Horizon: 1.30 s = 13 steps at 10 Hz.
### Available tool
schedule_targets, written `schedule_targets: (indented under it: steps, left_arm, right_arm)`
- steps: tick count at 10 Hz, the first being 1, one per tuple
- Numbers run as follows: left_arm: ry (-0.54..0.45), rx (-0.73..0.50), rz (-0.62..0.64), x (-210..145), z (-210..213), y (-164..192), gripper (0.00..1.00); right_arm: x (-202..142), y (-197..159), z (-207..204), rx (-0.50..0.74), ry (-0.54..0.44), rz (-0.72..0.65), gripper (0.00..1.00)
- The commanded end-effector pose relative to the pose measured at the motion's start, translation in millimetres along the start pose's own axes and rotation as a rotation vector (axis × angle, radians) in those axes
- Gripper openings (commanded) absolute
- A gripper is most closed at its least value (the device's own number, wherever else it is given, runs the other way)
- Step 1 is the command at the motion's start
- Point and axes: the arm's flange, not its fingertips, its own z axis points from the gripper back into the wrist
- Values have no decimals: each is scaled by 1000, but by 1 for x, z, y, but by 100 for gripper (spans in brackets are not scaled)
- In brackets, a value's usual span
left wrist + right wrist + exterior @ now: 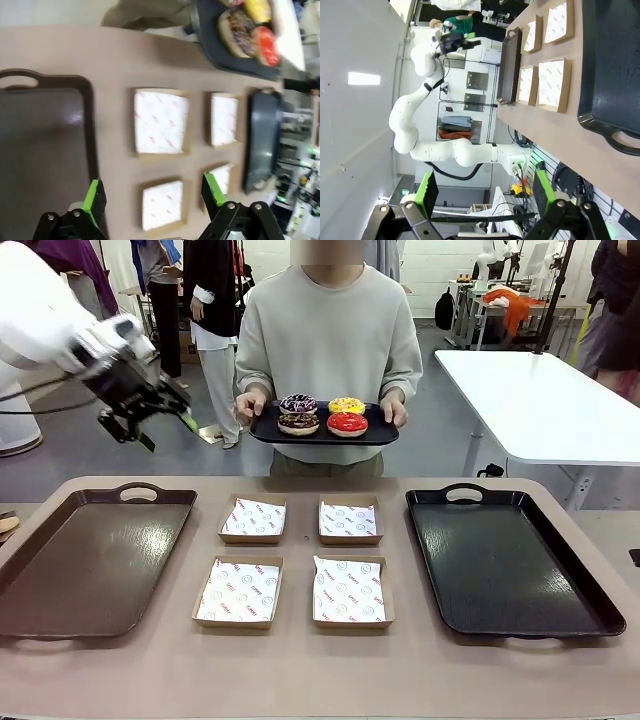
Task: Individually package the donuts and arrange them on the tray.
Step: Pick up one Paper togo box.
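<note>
Out past the desk's right edge, the right pincer (485, 187) gapes wide, empty. Four paper-lined boxes (238, 592) sit mid-desk between a brown tray (90, 560) and a black tray (510, 560); their red print is perhaps a logo, unreadable. The left pincer (154, 197) hovers near the far left corner, wide apart, empty. Beyond the far edge a person holds the donuts (347, 424) on a small tray (265, 430); a hard pinch might crush glaze or tip it.

On the worktop (300, 670), four boxes (238, 591) lie between left tray (90, 550) and right tray (505, 560); behind, a person (330, 330) holds a small tray (265, 427) carrying donuts (347, 424).
</note>
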Motion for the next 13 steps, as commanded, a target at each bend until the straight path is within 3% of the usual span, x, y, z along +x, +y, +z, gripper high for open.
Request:
schedule_targets:
  steps: [1, 3, 5, 9, 13]
  left_arm:
    - [52, 204, -3, 25, -39, -19, 100]
    - [97, 348, -21, 21, -88, -36, 100]
    - [135, 396, -35, 11, -117, -44, 100]
    - [170, 422, -102, -8, -159, -60, 100]
    - [182, 388, -103, -15, -156, -56, 100]
  right_arm:
    - [0, 0, 1, 10, 0, 6, 100]
    - [0, 0, 1, 10, 0, 6, 100]
    - [0, 0, 1, 10, 0, 6, 100]
    - [0, 0, 1, 10, 0, 6, 100]
    - [0, 0, 1, 10, 0, 6, 100]
